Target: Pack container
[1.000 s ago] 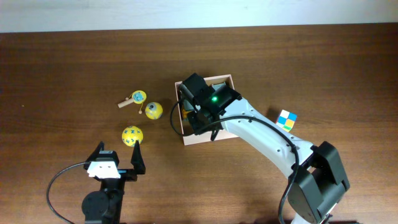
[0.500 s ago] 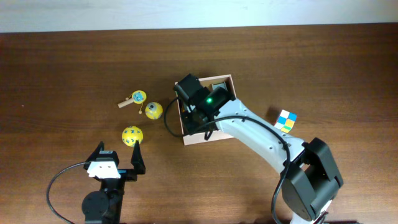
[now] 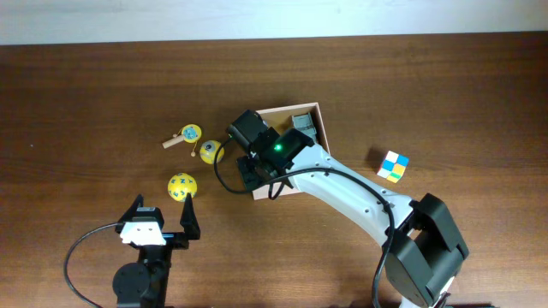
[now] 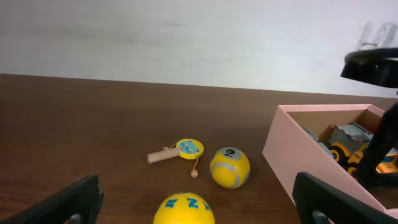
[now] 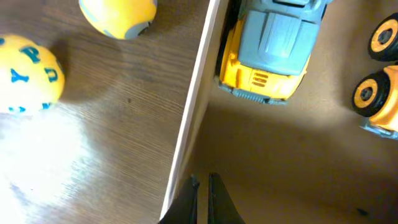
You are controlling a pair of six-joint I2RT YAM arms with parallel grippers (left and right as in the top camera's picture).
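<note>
Pressing its fingers [image 5: 217, 208] together on nothing, the right gripper [image 5: 203, 186] hangs above the left wall of the container [image 5: 193, 106], the pink-walled cardboard box near the middle of the table [image 3: 86, 85]. Its tan floor carries a yellow-and-grey toy truck [image 5: 273, 50] and a second wheeled toy [image 5: 380, 93]. Just outside that wall lies a yellow ball with a grey spot [image 3: 211, 152], with a lettered yellow ball [image 3: 181, 186] nearer the front edge. A small wooden paddle toy [image 3: 184, 135] rests beside the spotted ball, and a coloured cube [image 3: 394, 165] lies well apart on the box's other side. The left gripper [image 3: 163, 224] sits at the front of the table with fingers spread wide, holding nothing, the lettered ball just ahead of it. The step in hand appears to be fetching the next toy, likely the spotted ball nearest the wall. Doing it well calls for parting the fingers before descending and centring them across the ball's widest part so it cannot roll away. The lift should then clear the wall's rim before crossing into the box.
</note>
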